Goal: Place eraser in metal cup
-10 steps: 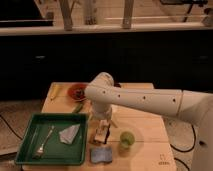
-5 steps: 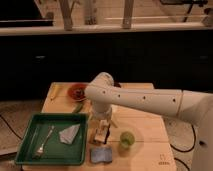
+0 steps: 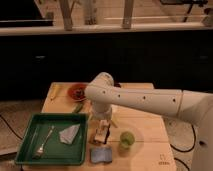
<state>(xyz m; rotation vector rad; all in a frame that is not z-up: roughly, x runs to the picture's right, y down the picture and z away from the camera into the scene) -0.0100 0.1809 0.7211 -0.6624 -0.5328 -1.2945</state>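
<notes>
Change since the earlier frames: none that I can make out; my arm and every item on the table lie as they did a second ago.
Arm: my white arm (image 3: 150, 100) enters from the right edge, runs leftward across the table to a rounded elbow above the table's middle, then turns down toward the front.
Gripper: my gripper (image 3: 102, 134) hangs below that elbow, low over the wooden table (image 3: 145, 125), just right of the green tray (image 3: 30, 152) (between the tray and the light green cup).
Jaws: they are wide open; I cannot tell whether anything sits between them.
Eraser: I cannot pick it out with certainty; something small and pale shows at my gripper, but it may be part of my own hardware.
Metal cup: not distinguishable (my arm covers much of the table's middle).
Green tray contents: a fork (image 3: 44, 141) lying lengthwise at left, and a pale grey folded piece (image 3: 69, 133) to its right.
Light green cup (image 3: 127, 139): upright, just right of my gripper, apart from it.
Blue-grey sponge (image 3: 101, 155): flat on the table at the front edge, directly below my gripper.
Red bowl (image 3: 76, 91): at the table's back left, partly behind my elbow.
</notes>
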